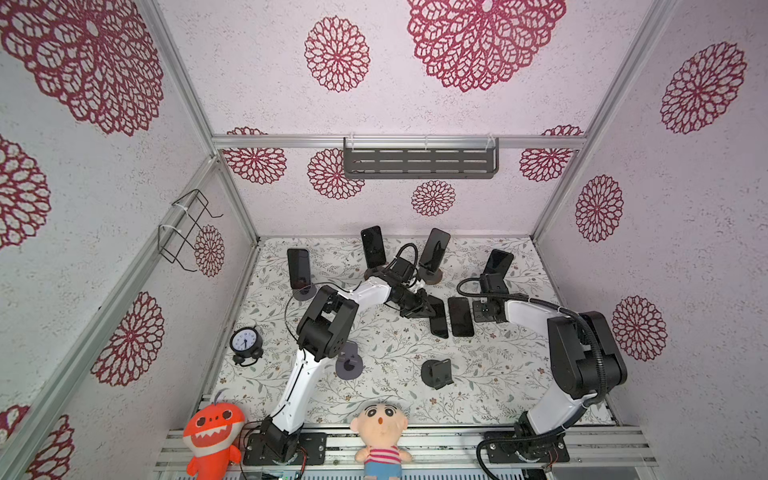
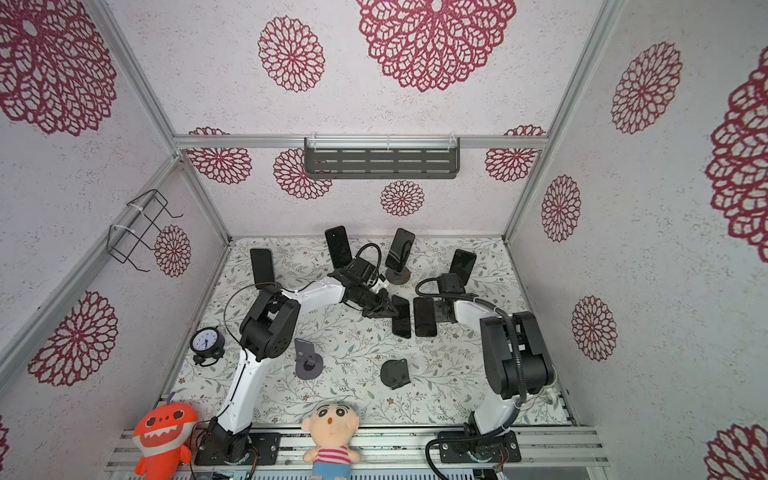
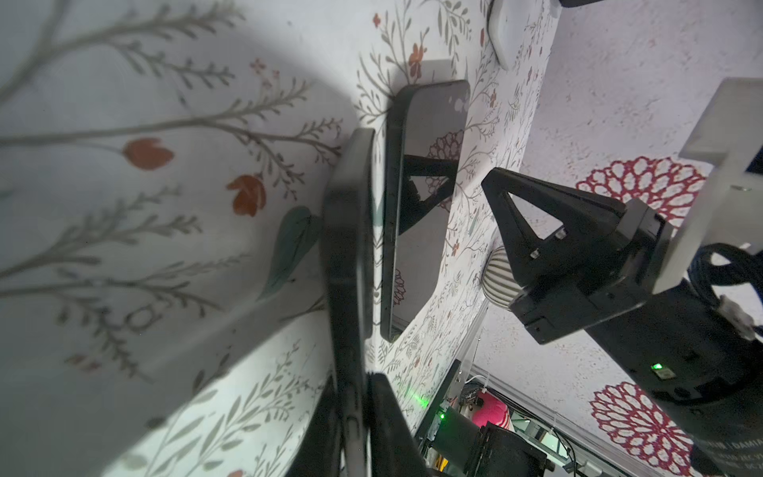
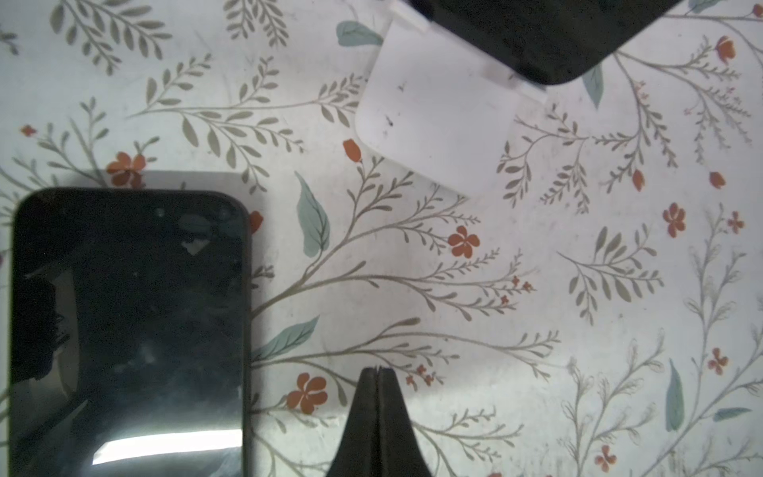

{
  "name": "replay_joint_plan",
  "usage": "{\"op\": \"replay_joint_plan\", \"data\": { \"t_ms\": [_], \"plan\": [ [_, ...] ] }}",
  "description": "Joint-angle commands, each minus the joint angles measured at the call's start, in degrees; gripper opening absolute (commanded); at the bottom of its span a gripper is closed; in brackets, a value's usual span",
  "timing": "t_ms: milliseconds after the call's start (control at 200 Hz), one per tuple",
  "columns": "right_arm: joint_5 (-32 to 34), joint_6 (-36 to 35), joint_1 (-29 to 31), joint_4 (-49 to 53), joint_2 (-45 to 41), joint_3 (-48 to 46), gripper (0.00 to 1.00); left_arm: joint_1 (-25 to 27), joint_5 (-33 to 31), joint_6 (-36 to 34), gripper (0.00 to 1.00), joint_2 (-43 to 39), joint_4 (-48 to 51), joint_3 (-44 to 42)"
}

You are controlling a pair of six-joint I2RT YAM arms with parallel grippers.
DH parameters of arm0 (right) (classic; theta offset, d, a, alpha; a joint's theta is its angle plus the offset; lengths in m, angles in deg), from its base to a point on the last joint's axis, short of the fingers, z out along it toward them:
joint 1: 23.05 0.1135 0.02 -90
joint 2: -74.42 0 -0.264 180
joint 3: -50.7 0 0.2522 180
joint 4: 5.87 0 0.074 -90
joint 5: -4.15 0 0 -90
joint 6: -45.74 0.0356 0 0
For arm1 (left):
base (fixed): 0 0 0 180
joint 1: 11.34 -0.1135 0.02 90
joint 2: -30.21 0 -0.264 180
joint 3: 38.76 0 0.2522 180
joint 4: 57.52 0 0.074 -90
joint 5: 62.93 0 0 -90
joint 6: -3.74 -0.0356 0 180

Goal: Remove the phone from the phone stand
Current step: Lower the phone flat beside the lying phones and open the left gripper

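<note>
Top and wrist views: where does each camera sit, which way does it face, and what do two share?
Both top views: high at the front, looking down and inward at the tabletop; both arms show whole.
Left wrist: on the left arm, low, looking along the left gripper, part open at the near phone.
Right wrist: on the right arm, looking down at the tabletop; the right gripper, shut, shows.
Shared: the flat phone appears in every view.

Left wrist view: near phone [image 3: 349,247] is blurred up close, lower end cut off w/ left gripper [image 3: 354,384] — can't tell if fingers [image 3: 392,425] pinch it. Right wrist view: flat phone [image 4: 128,330] and stand phone [image 4: 536,33] run off-frame.
</note>
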Motion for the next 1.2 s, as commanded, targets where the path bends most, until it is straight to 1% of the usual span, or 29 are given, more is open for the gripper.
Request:
{"op": "replay_joint_plan", "data": {
  "t_ms": [0,365,580,756,1011,1191],
  "plan": [
    [-1.17,0.37,-0.43,-1.24,0.41,1.46,0.00,0.18,-1.23,0.90,0.14,1.36,-0.25,1.27],
    [-2.56,0.39,-0.34,-2.04,1.63,1.46,0.00,0.05,-2.60,3.25,0.12,2.09,-2.17,1.41],
    [-3.34,0.57,-0.32,-1.50,2.43,1.90,0.00,-0.04,-3.89,6.81,0.11,2.38,-5.87,-0.21],
    [-3.88,1.19,-0.35,-0.72,2.79,2.34,0.00,0.35,-4.03,7.80,0.11,2.10,-7.43,-1.50],
    [-5.64,1.79,-0.35,0.33,3.81,3.39,0.01,0.85,-2.66,7.77,0.20,2.79,-7.97,-2.09],
    [-5.99,2.02,-0.26,0.48,4.07,3.57,0.01,0.84,-2.38,7.44,0.33,2.55,-7.79,-2.21]
  ]
}}
